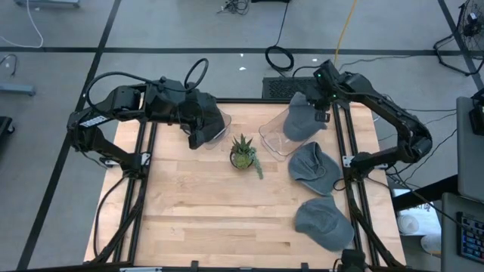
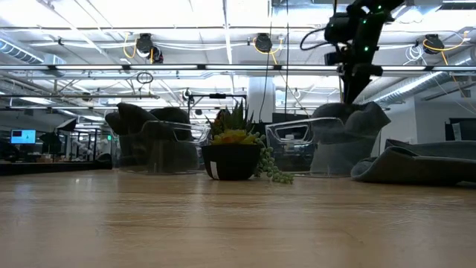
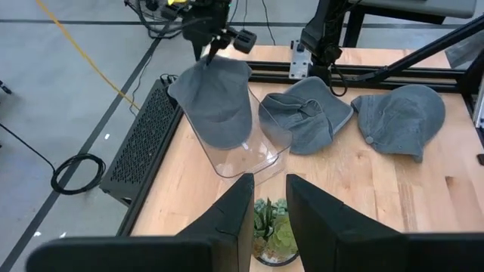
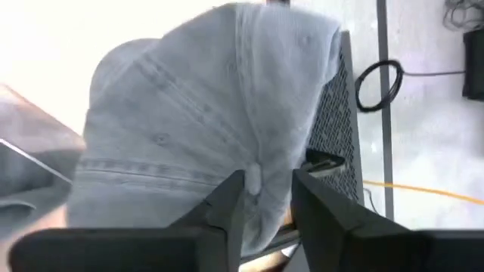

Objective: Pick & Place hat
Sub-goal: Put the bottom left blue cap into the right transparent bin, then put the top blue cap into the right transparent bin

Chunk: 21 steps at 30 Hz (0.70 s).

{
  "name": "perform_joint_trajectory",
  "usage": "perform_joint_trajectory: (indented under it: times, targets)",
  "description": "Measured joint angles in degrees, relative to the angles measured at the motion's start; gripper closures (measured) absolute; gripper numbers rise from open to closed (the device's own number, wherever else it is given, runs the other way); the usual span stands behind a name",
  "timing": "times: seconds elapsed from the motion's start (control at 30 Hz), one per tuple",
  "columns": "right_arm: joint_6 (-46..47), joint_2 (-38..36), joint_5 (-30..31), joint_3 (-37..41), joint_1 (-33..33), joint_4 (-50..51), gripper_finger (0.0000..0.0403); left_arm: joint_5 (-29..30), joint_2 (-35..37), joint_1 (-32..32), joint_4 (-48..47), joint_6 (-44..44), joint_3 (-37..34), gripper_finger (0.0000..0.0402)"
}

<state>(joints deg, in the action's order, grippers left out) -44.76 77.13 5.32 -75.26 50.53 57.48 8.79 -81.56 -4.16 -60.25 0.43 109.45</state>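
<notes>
Being released by the right hand [image 4: 261,198]: a grey hat [image 1: 302,121], sitting in a clear bin [image 1: 274,136] at the surface's [image 1: 197,204] far side. Further left, fingers slightly parted and empty: left hand [image 3: 268,196]. No readable writing anywhere.

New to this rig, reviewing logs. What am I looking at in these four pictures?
Two dark robot arms work at a wooden table. One picture looks straight down, one looks level across the tabletop, and the other two come from cameras on each arm's wrist.

The right tool is opening on a grey hat, letting it go in a clear plastic bin at the table's far side. The left tool is open and holds nothing; it waits near a second clear bin.

Two more grey hats lie on the right side of the table. A small potted plant stands in the middle.
</notes>
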Motion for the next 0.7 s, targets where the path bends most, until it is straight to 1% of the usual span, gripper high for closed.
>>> perform_joint_trajectory:
  times: [0.13, 0.23, 0.3, 0.47, 0.6, 0.7]
  targets:
    - [1.2, -1.9, -0.7, 0.0, 0.0, -1.1, 0.0278, -0.2, 0.0, 0.0, 0.0, 0.5, 0.0, 0.0314]
    - [3.7, -2.7, 1.8, 0.0, 0.0, -1.4, 0.0243, -0.7, 0.0, 0.0, 0.0, 0.5, 0.0, 0.0314]
    - [6.4, -3.2, 3.5, 0.0, 0.0, -1.5, 0.0216, -1.1, 0.0, 0.0, 0.0, 0.4, 0.0, 0.0314]
    - [13.2, -5.8, 3.4, 0.0, -0.1, -2.2, 0.0152, -1.3, 0.0, 0.0, 0.0, 0.4, 0.0, 0.0314]
    - [19.9, -9.2, 3.4, 0.0, -1.2, -4.3, 0.0115, -1.3, 0.0, -0.1, 0.1, 0.4, 0.0, 0.0314]
    - [25.8, -12.0, 3.4, 0.0, -2.6, -7.5, 0.0095, -1.3, 0.0, -0.5, 0.1, 0.3, 0.0, 0.0314]
